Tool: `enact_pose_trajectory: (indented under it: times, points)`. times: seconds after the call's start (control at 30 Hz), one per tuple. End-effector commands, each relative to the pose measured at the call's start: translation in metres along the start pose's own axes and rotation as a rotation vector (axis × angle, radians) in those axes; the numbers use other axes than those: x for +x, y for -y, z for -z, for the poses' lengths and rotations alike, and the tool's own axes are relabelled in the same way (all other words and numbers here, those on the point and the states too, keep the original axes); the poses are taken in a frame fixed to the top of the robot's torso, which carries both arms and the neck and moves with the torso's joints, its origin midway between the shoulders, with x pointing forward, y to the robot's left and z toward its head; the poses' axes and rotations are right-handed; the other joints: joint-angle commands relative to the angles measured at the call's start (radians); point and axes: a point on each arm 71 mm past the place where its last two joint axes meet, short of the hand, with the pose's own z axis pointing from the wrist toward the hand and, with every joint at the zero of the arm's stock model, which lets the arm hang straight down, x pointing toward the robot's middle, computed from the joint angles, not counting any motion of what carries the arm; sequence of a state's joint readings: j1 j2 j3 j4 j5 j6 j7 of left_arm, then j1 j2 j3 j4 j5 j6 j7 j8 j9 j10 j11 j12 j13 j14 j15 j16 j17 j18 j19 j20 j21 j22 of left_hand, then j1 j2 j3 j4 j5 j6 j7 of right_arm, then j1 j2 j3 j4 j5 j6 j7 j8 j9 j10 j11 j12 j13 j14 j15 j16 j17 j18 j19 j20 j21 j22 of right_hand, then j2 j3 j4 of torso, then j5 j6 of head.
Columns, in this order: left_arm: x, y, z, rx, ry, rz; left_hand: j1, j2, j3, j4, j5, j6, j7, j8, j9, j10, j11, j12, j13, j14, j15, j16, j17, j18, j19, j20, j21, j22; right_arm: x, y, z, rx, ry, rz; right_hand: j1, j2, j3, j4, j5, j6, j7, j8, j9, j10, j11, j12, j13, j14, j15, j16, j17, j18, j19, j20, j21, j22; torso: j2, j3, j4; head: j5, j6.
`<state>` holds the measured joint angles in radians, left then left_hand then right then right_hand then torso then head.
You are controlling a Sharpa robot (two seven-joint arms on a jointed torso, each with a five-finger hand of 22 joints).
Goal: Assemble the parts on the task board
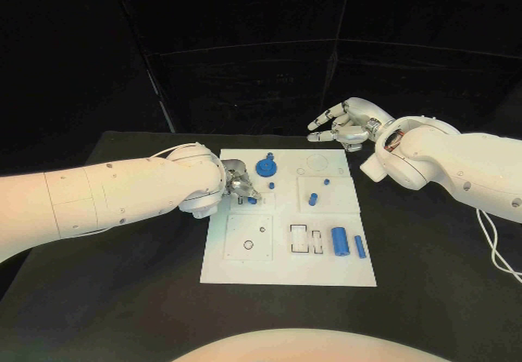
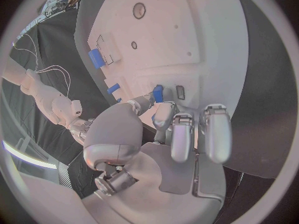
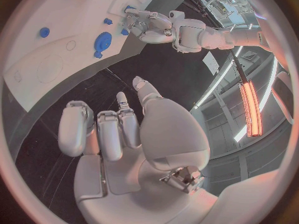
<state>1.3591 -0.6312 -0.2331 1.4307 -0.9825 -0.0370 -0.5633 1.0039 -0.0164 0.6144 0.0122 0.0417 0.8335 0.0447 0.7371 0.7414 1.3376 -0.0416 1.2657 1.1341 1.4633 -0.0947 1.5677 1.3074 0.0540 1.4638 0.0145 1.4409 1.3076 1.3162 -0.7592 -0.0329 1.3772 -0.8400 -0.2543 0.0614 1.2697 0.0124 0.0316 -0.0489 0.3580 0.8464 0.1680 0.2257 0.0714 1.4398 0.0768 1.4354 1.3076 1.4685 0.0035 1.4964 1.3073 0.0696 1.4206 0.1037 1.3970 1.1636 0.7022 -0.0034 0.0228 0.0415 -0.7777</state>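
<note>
The left hand (image 1: 239, 188) sits over the board's (image 1: 285, 271) left half and pinches a small blue peg (image 1: 253, 200) at its fingertips; the left wrist view shows the same peg (image 2: 158, 93) nipped between the thumb and a finger, the other fingers (image 2: 182, 134) hanging loosely curled beside it. The peg is just above the white surface; whether it touches cannot be told.

Just past that hand, toward the far edge, a blue knob (image 1: 266, 165) stands upright on the board. To the hand's right lie a tiny blue bit (image 1: 327, 182) and, a little nearer the robot, a short blue pin (image 1: 313, 200). Nearer still, toward the board's right edge, a blue cylinder (image 1: 339, 240) lies on its side with a thin blue bar (image 1: 360, 246) just beside it; rectangular slots (image 1: 298, 238) are outlined to their left. Below the left hand a square plate (image 1: 248, 237) with a small hole is set in the board.

The right hand (image 1: 342, 123) hovers off the board, beyond its far right corner, over the black table (image 1: 130, 302). It holds nothing: its fingers (image 3: 109, 132) are apart and gently bent, thumb out to the side. From its wrist view the knob (image 3: 101, 41) and the left hand (image 3: 148, 25) lie well ahead of it
</note>
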Motion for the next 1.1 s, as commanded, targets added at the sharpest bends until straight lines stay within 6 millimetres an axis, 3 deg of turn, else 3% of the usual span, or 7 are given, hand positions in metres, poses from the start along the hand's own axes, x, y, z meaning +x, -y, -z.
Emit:
enact_pose_trajectory:
  times: [0.03,0.57,1.1]
  points:
    - [0.0047,-0.0019,-0.0018,-0.02,-0.032,-0.019,-0.01,0.002,0.016,-0.018,0.007,0.02,-0.016,0.004,0.0,0.006,0.0,0.003,0.001,0.107,-0.007,0.003,0.263,-0.012,0.052,-0.008,0.006,0.058,-0.0006,-0.001,-0.0003,-0.007,-0.004,0.002,-0.003,0.001,-0.007,0.0,0.005,-0.005,-0.002,0.004,-0.002,-0.004,0.0,-0.005,0.085,0.068,-0.007,-0.003,0.109,0.007,-0.001,-0.005,-0.003,-0.001,0.0,-0.0003,0.0001,-0.002,0.0]
    - [0.0056,0.0008,-0.0037,-0.02,-0.046,-0.031,-0.019,-0.004,-0.011,-0.012,0.006,0.032,-0.022,0.009,0.007,0.018,-0.005,0.015,0.017,0.107,-0.011,0.003,0.263,-0.015,0.057,-0.012,0.015,0.074,-0.0004,-0.0007,-0.0005,-0.003,-0.008,0.002,-0.003,0.001,-0.007,0.0,0.005,-0.005,-0.002,0.004,-0.002,-0.004,0.0,-0.005,0.085,0.068,-0.007,-0.003,0.109,0.007,-0.001,-0.005,-0.003,-0.001,0.001,0.0001,0.0007,-0.005,-0.004]
    - [0.0034,0.0008,-0.0069,-0.033,-0.038,-0.029,-0.061,-0.012,-0.086,0.022,0.006,0.047,-0.026,0.008,0.012,0.025,-0.009,0.023,0.024,0.107,-0.015,0.003,0.263,-0.018,0.06,-0.016,0.022,0.086,0.0007,-0.0017,-0.0012,-0.01,-0.014,0.001,-0.004,0.0,-0.009,0.001,0.005,-0.007,-0.002,0.004,-0.002,-0.006,0.0,-0.006,0.083,0.067,-0.007,-0.005,0.107,0.007,-0.001,-0.005,-0.004,-0.003,0.0,-0.0005,0.0012,-0.008,-0.004]
